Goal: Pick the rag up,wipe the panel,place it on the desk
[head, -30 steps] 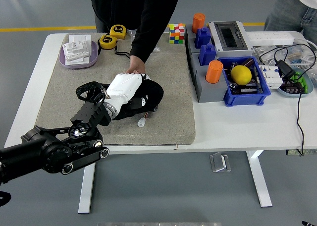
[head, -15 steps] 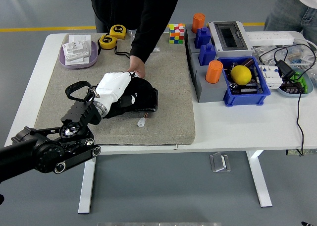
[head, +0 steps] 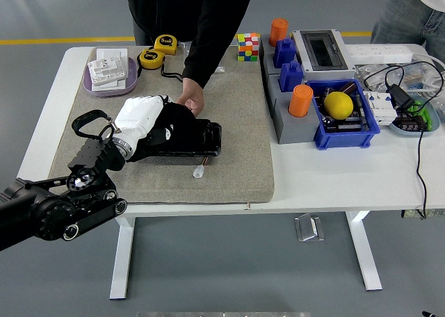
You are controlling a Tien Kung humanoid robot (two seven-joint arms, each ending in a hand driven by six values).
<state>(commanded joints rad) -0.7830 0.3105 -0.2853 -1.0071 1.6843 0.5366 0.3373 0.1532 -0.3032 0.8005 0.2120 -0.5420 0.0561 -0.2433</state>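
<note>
The rag, a dark cloth, is lying bunched on top of a black rectangular panel that is resting on a grey felt mat covering the left half of the white table. The robot's left hand, white-shelled on a black arm, is pressing down on the left part of the rag, fingers curled into the cloth and gripping it against the panel. The right hand is not appearing anywhere in view. A person in a dark sleeve is standing at the far side, and the person's hand is touching the far edge of the rag and panel, apparently steadying them. To the right, well apart, a blue bin is holding a yellow ball; two yellow tape measures are sitting near the far edge. Judging by this, the rag is already picked up and the wiping is under way. Finishing the wipe and setting the rag down on the desk are remaining.
</note>
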